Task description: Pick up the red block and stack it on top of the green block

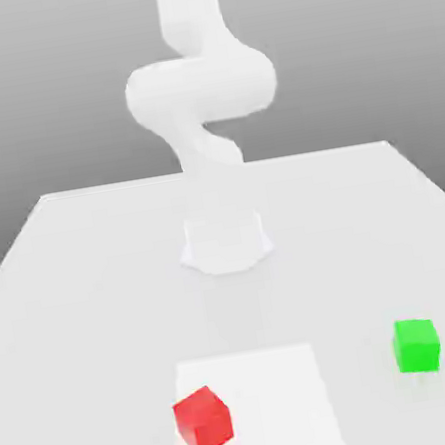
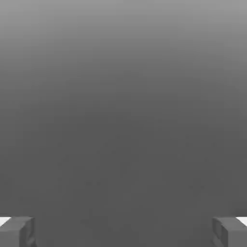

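The white robot arm (image 1: pixel 202 98) rises from its round base (image 1: pixel 225 241), which sits on the flat white tabletop (image 1: pixel 75 290) toward the far middle of the exterior view. In front of the base, nearer the camera, a pale square patch (image 1: pixel 270 401) lies flat on the tabletop. The small red cube block (image 1: pixel 204 422) rests on that patch, at the exterior view's left edge of it, turned slightly askew to its sides. The small green cube block (image 1: pixel 417 344) stands on the bare tabletop, off the patch, toward the exterior view's right, well apart from the red cube block and a little farther from the camera.
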{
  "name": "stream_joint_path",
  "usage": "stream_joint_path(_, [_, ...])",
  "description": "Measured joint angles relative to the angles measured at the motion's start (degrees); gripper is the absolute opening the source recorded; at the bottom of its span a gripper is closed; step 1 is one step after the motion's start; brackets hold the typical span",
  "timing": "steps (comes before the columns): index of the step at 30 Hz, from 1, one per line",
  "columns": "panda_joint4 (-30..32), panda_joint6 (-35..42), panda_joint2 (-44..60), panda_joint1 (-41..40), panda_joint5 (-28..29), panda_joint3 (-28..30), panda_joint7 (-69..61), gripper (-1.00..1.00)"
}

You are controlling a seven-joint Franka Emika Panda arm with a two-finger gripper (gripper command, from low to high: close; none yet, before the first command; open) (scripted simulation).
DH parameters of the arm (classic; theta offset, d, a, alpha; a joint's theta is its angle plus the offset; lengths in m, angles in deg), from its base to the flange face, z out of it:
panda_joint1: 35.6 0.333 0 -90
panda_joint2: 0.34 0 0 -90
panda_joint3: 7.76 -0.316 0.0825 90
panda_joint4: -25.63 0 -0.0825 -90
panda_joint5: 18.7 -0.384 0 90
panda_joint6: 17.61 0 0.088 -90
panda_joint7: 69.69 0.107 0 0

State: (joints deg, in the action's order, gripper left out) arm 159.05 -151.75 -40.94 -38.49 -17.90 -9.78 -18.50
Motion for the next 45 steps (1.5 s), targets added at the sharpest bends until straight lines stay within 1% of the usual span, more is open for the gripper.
stream_joint_path(7, [4.7,-6.7,15.0,-7.4,2.7,-5.0,15.5,0.00])
stream_joint_path(13, [8.5,-12.3,27.5,-11.8,5.2,-7.1,28.7,0.00])
stream_joint_path(18, [11.8,-17.0,37.8,-13.7,5.8,-7.0,38.6,0.00])
stream_joint_path(23, [14.8,-22.1,47.7,-14.2,3.0,-6.6,45.4,0.00])
stream_joint_path(28, [13.8,-30.3,57.9,-12.3,5.7,-4.0,48.6,0.00])
stream_joint_path(29, [13.6,-31.4,59.3,-11.9,6.2,-3.5,49.0,-1.00])
stream_joint_path(36, [13.6,-31.5,59.2,-12.0,6.2,-3.6,49.1,-1.00])
stream_joint_path(41, [15.0,-23.9,50.2,-13.3,2.6,-5.6,46.4,-1.00])
stream_joint_path(42, [15.3,-22.7,48.6,-12.7,2.1,-6.7,45.8,-1.00])
stream_joint_path(45, [16.2,-20.9,45.8,-7.5,1.1,-12.1,43.6,-1.00])
